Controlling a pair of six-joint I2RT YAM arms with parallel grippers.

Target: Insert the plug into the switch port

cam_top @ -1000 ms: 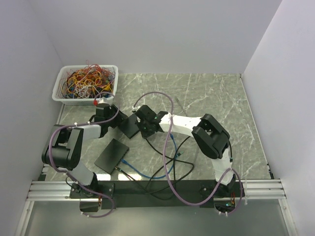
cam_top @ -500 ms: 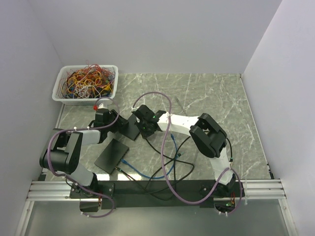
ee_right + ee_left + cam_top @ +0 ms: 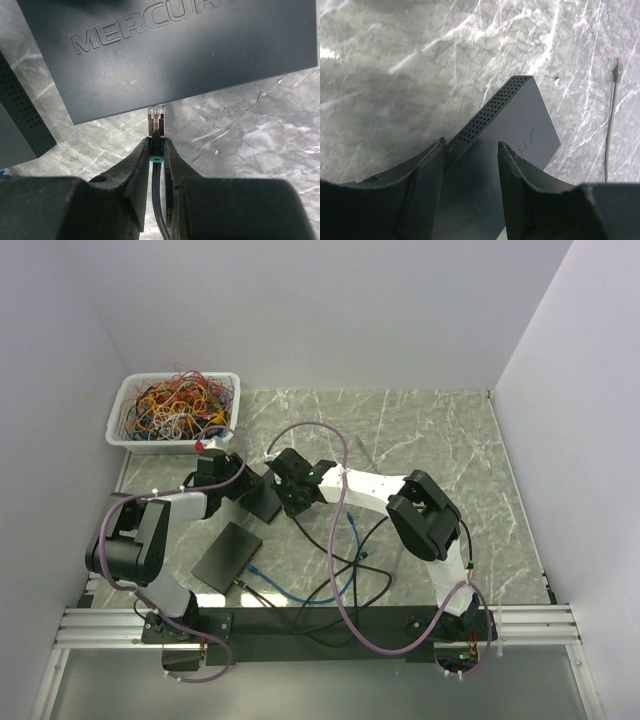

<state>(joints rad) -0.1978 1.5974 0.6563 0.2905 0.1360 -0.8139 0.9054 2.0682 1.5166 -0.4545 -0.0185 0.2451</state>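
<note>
1. Nearest the arm bases, loose black and blue cables lie tangled on the marble counter, beside a flat black box.
2. Farther in, the right end effector is pinched narrow on the plug, gripping it at its teal boot.
3. The plug's clear tip sits right at the edge of the switch, below the raised "MERCUR" lettering. Whether it has entered a port cannot be told.
4. The left end effector stands about half wide, a finger on either side of the switch's vented end, holding it.
5. At the far left, a white bin holds coloured wires.
</note>
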